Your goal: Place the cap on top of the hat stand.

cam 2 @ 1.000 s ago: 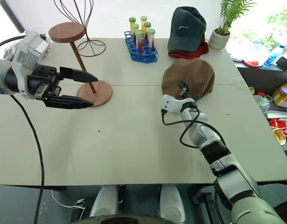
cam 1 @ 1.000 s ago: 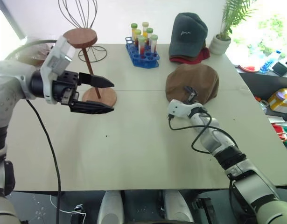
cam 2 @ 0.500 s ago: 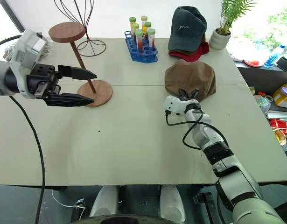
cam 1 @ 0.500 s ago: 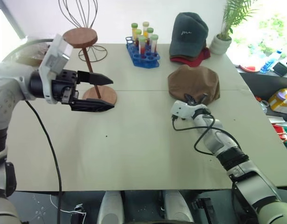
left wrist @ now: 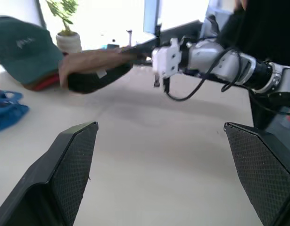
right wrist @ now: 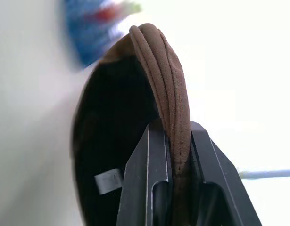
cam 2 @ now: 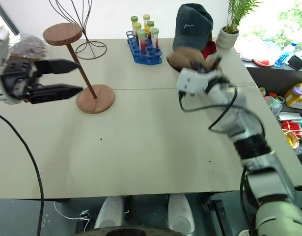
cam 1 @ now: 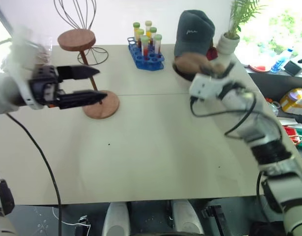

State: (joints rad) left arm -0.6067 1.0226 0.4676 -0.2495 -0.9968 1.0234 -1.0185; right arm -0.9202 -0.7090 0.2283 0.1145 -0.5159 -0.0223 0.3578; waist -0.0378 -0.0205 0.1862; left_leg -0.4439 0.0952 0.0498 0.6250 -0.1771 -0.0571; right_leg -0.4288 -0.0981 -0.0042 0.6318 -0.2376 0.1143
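Your desk [cam 1: 155,147] carried the hat stand [cam 2: 81,66] at its left side, rod slanting up-left from base to top disc. The cap [left wrist: 95,70] hung clear above the desk near the dark grey cap [cam 1: 192,32], long axis about level, hollow underside facing down. Your right gripper [right wrist: 175,155] had its fingers pinching the cap's folded brim. Left gripper [cam 1: 89,84] hovered beside the stand, fingers spread wide, empty.

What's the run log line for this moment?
right tool: shut on cap, lifted off table | left tool: open, empty | hat stand: bare
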